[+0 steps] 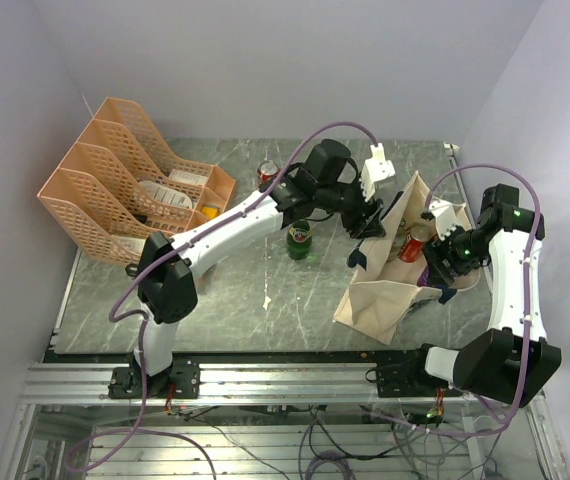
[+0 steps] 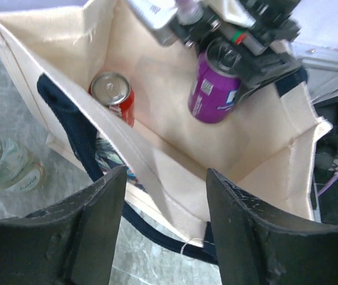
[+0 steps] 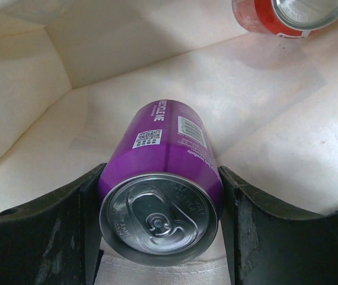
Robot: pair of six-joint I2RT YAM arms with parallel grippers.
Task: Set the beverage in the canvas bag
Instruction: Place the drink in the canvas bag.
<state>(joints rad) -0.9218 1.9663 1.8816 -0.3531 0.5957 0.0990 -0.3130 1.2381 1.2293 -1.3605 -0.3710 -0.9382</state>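
My right claw is clamped on the purple can, pads on both flanks and lid toward my wrist, down inside the canvas bag. I'd sink it until its base meets cloth, then part the fingers just enough to slip off without tipping it. The red can sits farther in, so I should land short of it. Across the mouth, my left claw stands apart astride the rim; best it props that wall open.
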